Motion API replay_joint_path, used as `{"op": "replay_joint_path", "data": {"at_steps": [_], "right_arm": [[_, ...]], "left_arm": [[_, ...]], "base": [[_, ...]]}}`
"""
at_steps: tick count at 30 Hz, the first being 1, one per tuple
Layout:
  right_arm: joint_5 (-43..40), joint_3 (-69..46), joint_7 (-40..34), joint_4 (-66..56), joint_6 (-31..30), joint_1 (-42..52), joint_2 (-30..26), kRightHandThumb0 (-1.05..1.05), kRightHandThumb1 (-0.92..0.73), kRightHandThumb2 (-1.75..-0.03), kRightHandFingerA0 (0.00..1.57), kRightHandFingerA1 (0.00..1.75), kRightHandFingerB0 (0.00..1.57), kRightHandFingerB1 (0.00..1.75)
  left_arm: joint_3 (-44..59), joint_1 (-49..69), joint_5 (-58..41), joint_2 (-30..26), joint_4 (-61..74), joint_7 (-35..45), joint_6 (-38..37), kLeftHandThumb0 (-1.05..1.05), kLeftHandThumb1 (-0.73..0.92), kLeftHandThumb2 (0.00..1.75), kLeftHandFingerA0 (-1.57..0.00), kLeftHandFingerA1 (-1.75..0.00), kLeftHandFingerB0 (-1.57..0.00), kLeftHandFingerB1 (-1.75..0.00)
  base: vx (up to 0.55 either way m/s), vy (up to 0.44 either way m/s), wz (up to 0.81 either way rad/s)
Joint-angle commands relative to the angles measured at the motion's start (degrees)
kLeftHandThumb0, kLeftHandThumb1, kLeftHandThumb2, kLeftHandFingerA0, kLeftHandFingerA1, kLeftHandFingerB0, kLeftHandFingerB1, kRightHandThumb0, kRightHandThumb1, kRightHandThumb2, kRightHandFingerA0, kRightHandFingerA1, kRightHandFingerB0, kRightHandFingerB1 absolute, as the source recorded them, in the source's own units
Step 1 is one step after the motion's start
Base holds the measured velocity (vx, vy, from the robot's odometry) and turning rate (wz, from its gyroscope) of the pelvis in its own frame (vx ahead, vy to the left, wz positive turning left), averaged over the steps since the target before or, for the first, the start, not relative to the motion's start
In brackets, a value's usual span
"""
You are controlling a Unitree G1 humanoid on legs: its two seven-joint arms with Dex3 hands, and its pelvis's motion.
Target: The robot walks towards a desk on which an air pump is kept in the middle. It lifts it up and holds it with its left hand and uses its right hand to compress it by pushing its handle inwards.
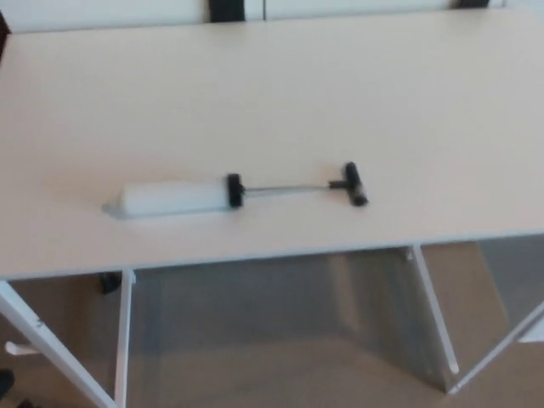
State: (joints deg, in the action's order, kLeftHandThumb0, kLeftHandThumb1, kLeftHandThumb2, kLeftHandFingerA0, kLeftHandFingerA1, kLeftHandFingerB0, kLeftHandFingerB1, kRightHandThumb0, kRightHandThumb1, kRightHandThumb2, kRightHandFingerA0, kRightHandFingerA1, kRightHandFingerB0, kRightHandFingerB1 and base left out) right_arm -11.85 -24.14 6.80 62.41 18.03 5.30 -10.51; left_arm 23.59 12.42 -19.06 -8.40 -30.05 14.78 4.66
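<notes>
An air pump lies flat on the cream desk, a little left of the middle and close to the front edge. Its pale cylinder points left and ends in a black collar. A thin metal rod runs right, fully drawn out, to a black T-handle. Only the fingertips of my left hand show in the head view, at the bottom-left corner.
The desk's front edge crosses the lower part of the picture, with white legs and brown carpet beneath. White cabinets with dark gaps stand behind the desk's far edge.
</notes>
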Motion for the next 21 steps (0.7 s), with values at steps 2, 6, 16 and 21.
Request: {"op": "replay_joint_path", "data": {"at_steps": [2, 6, 16, 21], "right_arm": [[-0.5, -0.1, -0.8, -0.7, 0.2, 0.3, -0.3, -0.31, -0.70, -0.60, 0.73, 0.50, 0.52, 0.42], [-0.9, -0.3, -0.6, -0.7, 0.1, 0.0, -0.3, -0.31, -0.69, -0.59, 0.72, 0.50, 0.54, 0.42], [-0.9, -0.5, -1.0, 0.1, 0.1, -0.5, -0.2, -0.30, -0.69, -0.60, 0.74, 0.50, 0.54, 0.42], [-0.8, -0.5, -0.9, 0.6, 0.9, 0.4, -0.1, -0.29, -0.71, -0.61, 0.73, 0.50, 0.54, 0.42]], "left_arm": [[0.0, 0.4, -0.3, -0.3, 0.1, -0.7, 1.6, -0.19, 0.80, 0.63, -0.40, -0.41, -0.28, -0.35], [0.2, -0.4, -0.5, 0.0, -0.1, -1.5, 1.8, -0.19, 0.76, 0.61, -0.44, -0.43, -0.33, -0.36], [-0.7, -0.5, 0.1, -0.3, 1.0, -1.6, 2.5, -0.20, 0.76, 0.62, -0.44, -0.44, -0.33, -0.37], [-1.0, 0.1, 0.5, -0.5, 1.2, -1.8, 3.0, -0.19, 0.75, 0.62, -0.42, -0.42, -0.33, -0.37]], "base": [[0.05, 0.113, 0.04], [0.07, 0.068, 0.06], [0.02, -0.104, 0.02], [0.01, -0.031, -0.02]]}}
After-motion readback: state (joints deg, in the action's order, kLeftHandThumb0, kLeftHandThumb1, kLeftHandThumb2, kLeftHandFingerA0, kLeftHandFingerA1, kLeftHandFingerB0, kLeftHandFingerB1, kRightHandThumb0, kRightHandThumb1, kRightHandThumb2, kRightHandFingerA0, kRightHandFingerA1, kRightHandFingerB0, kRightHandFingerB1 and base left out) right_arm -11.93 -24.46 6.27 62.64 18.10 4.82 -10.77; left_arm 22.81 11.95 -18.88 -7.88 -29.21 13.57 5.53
